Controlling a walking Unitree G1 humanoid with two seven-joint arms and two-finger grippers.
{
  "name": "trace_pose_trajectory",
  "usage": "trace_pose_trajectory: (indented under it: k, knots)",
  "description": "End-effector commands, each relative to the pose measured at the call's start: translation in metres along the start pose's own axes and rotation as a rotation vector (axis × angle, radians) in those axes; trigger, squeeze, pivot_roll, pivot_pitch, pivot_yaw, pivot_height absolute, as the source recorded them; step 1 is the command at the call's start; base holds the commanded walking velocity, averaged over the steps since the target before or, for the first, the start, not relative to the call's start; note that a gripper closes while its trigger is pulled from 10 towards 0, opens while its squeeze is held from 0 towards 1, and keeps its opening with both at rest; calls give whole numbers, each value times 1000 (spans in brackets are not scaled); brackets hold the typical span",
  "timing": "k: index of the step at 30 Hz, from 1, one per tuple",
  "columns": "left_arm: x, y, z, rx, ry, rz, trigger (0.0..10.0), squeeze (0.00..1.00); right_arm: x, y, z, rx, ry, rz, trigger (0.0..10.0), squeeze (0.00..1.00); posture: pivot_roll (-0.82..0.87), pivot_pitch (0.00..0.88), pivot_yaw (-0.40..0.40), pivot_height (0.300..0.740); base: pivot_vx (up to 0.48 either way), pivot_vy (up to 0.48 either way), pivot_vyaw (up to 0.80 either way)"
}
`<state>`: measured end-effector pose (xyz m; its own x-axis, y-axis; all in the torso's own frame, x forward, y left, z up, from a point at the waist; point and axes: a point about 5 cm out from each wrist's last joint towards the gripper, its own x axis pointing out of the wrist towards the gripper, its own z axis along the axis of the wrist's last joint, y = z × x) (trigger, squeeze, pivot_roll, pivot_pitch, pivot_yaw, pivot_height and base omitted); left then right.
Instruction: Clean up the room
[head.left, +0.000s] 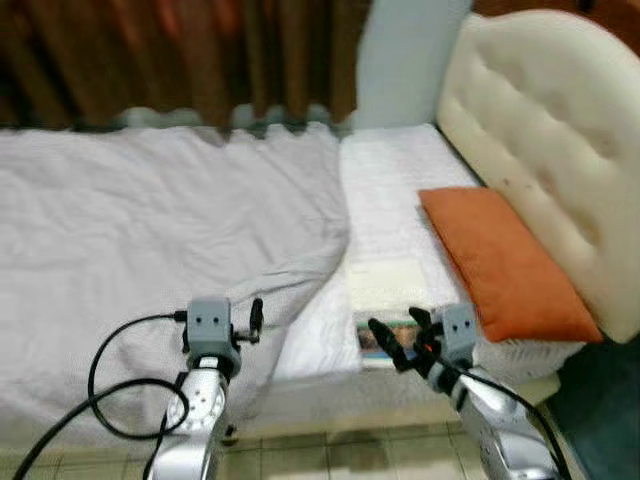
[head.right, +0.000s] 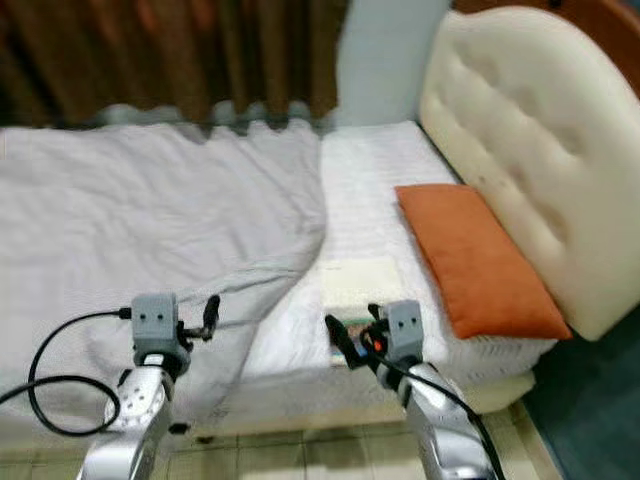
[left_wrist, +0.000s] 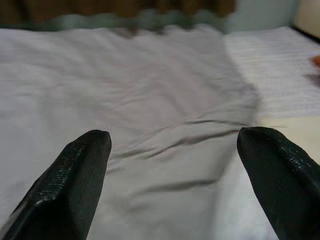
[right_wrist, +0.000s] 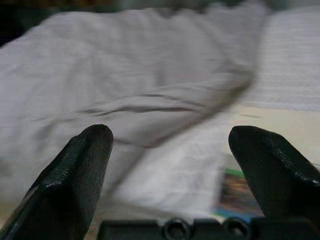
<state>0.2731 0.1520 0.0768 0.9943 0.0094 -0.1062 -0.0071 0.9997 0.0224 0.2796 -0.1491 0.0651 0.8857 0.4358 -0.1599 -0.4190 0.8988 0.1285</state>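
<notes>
Fingers (right_wrist: 80, 175) apart; blanket (right_wrist: 125, 75) beyond

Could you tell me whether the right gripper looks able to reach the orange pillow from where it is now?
Probably yes: the right gripper is open at the bed's edge, and the orange pillow lies beside it with nothing between.

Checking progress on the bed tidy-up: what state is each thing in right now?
Grey blanket: spread, rumpled, corner folded back.
Orange pillow: flat, by the headboard.
Book: lying at the mattress edge, partly hidden.
Left gripper: jaws open, empty.
Right gripper: jaws open, empty, near the book.
</notes>
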Motion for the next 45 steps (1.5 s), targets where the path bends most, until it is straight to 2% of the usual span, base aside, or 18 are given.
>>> trace_pose_trajectory:
  k: [1, 4, 9, 14, 25, 26, 27, 32, 35, 36, 45]
  knots:
    - [-1, 2, -3, 9, 15, 4, 10000, 0, -1, -2, -2, -18, 12, -8, 10000, 0, -25, 25, 1, 740, 0, 435, 494]
    - [3, 7, -3, 38, 15, 18, 10000, 0, -1, -2, -2, -12, 4, -11, 10000, 0, -24, 22, 2, 740, 0, 0, 0]
    - [5, 8, 4, 22, -23, -17, 10000, 0, -1, -1, -2, -10, -1, -7, 10000, 0, -24, 19, 6, 740, 0, 55, 0]
    - [5, 9, 2, 5, -11, -24, 10000, 0, -2, -1, -3, -8, -3, -11, 10000, 0, -26, 19, 9, 740, 0, 480, 0]
    - [0, 14, -11, -4, 26, -18, 10000, 0, -9, -12, -4, -6, -28, -92, 10000, 0, -32, 29, 8, 740, 0, 480, -800]
    - [0, 15, -12, -7, 29, -11, 10000, 0, -10, -14, -4, 2, -34, -105, 10000, 82, -31, 31, 8, 740, 0, 480, -800]
    - [0, 15, -12, -11, 29, -13, 10000, 0, -11, -15, -3, 14, -50, -112, 10000, 1000, -32, 30, 6, 740, 0, 480, -800]
    - [1, 12, -10, -4, 18, -25, 10000, 0, -11, -19, -4, -3, -36, -143, 10000, 1000, -32, 31, 5, 740, 0, 480, -771]
    - [2, 10, -9, 28, 8, -30, 10000, 0, -10, -19, -6, -23, -15, -137, 10000, 1000, -32, 32, 4, 740, 0, 0, 0]
    - [3, 10, -7, 23, 4, -25, 10000, 0, -9, -19, -7, -33, -9, -145, 10000, 0, -33, 34, 3, 740, 0, 0, 0]
    - [6, 12, -5, -6, 1, -4, 10000, 0, -8, -19, -6, -35, -20, -143, 10000, 0, -36, 41, 3, 740, 306, 162, 0]
